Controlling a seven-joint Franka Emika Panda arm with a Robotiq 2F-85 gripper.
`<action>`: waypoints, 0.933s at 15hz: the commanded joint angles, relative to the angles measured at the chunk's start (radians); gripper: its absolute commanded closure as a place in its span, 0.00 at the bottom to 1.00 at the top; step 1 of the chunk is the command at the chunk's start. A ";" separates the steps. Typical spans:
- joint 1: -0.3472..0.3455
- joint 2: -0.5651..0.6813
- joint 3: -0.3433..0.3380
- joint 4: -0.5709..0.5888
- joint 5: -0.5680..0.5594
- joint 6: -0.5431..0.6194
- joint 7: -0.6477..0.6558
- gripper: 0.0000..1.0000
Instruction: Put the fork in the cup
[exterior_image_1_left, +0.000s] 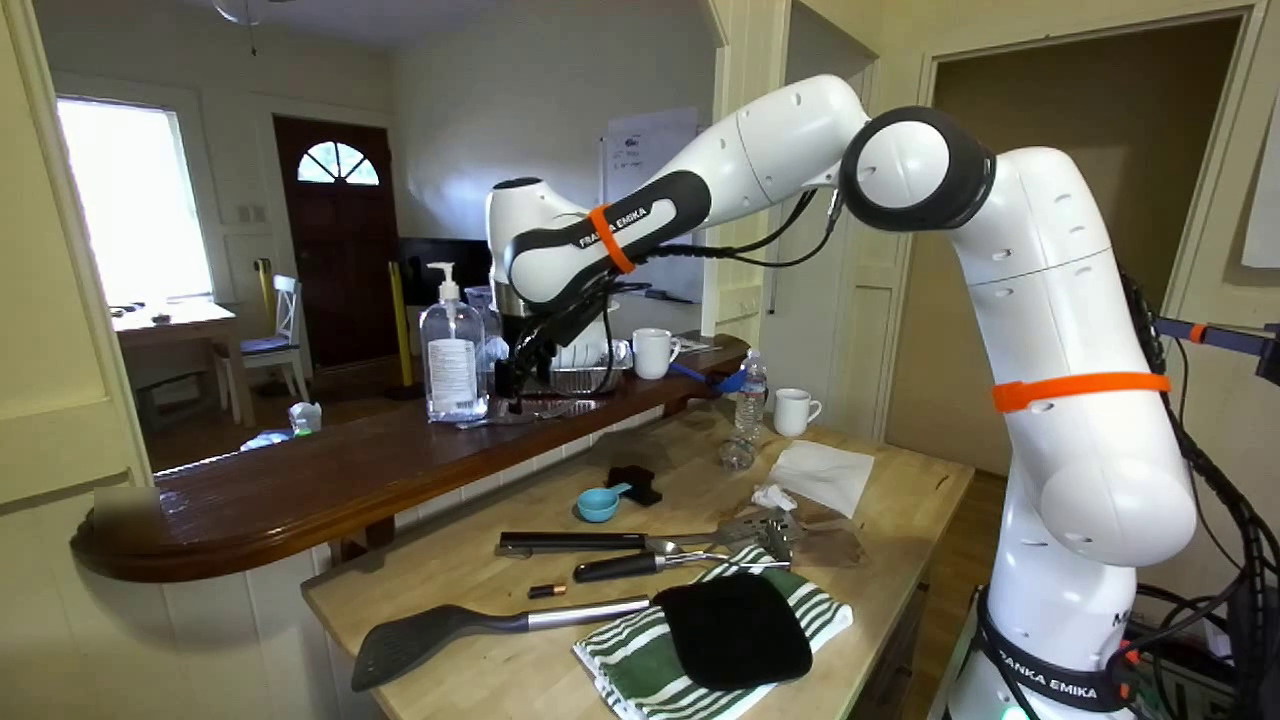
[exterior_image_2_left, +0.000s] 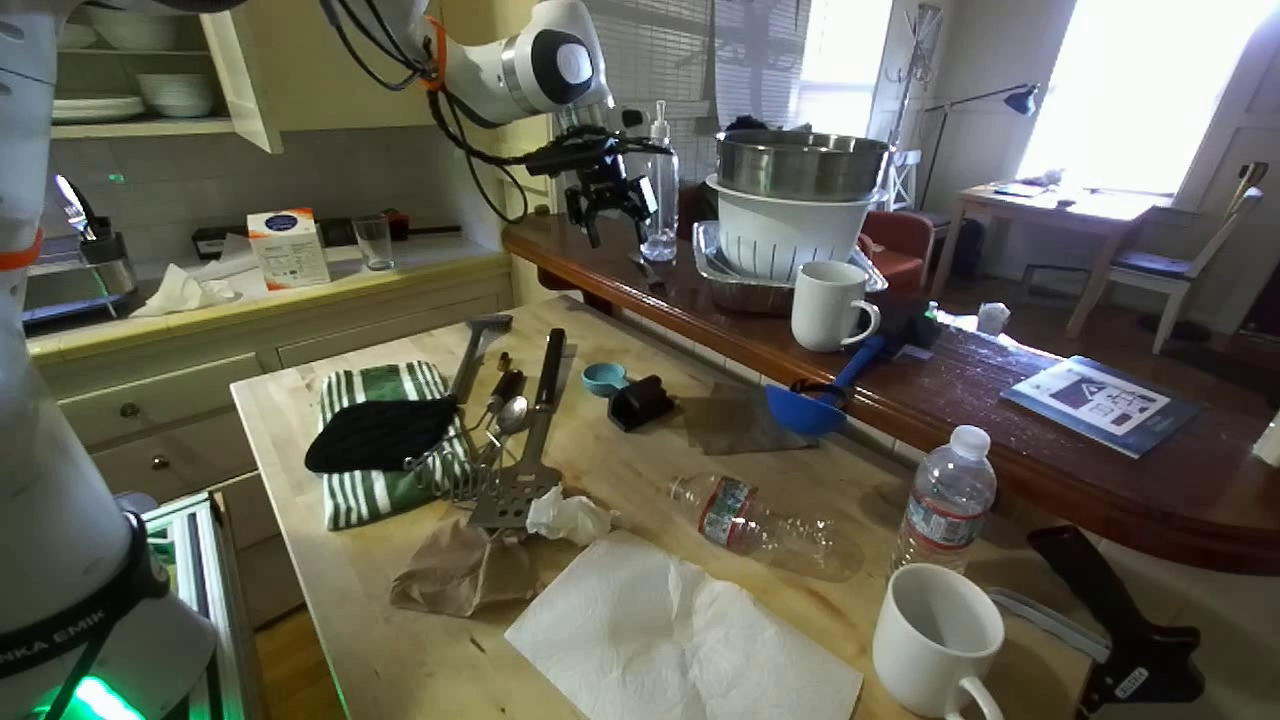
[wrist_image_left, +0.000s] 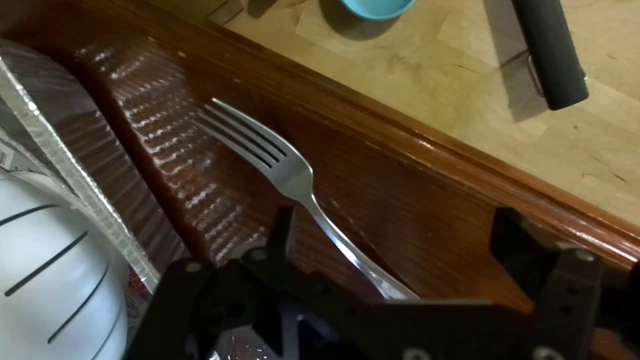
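In the middle of the wrist view, the fork (wrist_image_left: 295, 181): lies on the dark wooden ledge (wrist_image_left: 450, 235), tines toward the upper left, handle slanting to the lower centre, its end hidden.
Gripper (wrist_image_left: 394, 235): along the bottom of that frame, fingers (wrist_image_left: 522, 250) spread wide, the handle showing between them.
Foil tray (wrist_image_left: 82, 177): at the left of that frame, holding a white colander (wrist_image_left: 55, 270) at lower left.
Metal bowl (exterior_image_2_left: 800, 165): on top of the colander, in the upper part of an exterior view.
Ledge mug (exterior_image_2_left: 825, 305): white, upright, near the foil tray, right of centre there.
Table mug (exterior_image_2_left: 930, 640): also white, upright at lower right there (which mug the task means, I cannot tell), near a standing plastic bottle (exterior_image_2_left: 942, 500).
Wooden table (exterior_image_2_left: 630, 465): below the ledge, bearing a teal scoop (exterior_image_2_left: 604, 378) at centre and, at left, a black pad (exterior_image_2_left: 380, 437) on a green striped towel (exterior_image_2_left: 350, 505).
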 joint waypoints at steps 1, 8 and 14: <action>0.008 0.001 -0.008 0.004 0.006 -0.003 -0.002 0.00; -0.016 0.060 -0.012 0.008 0.041 0.139 -0.025 0.00; -0.068 0.099 0.024 -0.008 0.169 0.270 -0.139 0.00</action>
